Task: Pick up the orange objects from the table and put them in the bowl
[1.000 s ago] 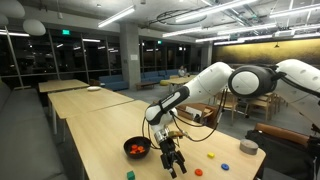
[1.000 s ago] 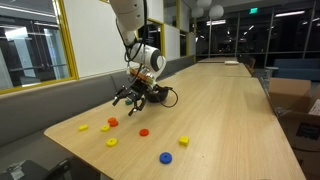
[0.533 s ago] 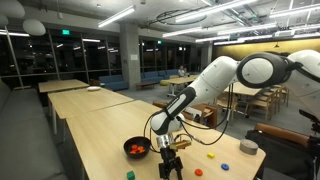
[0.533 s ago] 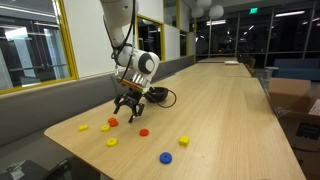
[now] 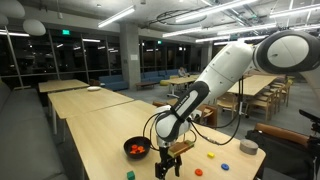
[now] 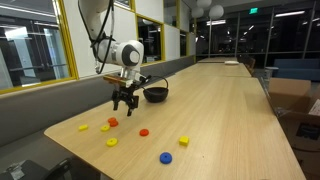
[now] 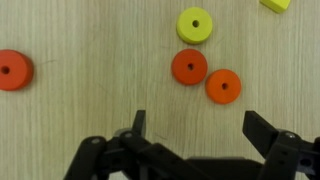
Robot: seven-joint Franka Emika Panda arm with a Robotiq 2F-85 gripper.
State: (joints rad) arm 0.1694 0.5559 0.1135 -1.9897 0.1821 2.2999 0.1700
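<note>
**Open hand hung over orange pieces on the surface**

The hand (image 7: 195,125) hovered just above the pale wooden surface (image 6: 230,120), its fingers spread wide with nothing between them. In the wrist view, two orange pieces (image 7: 189,67) lay side by side, touching or nearly so, just beyond the fingertips. A yellow disc (image 7: 194,24) sat just past them. A third orange piece (image 7: 13,70) lay well apart at the left. In an exterior view, the black bowl (image 6: 156,94) stood on the surface beyond the hand, and a blue piece (image 6: 165,157) lay near the near edge.
</note>
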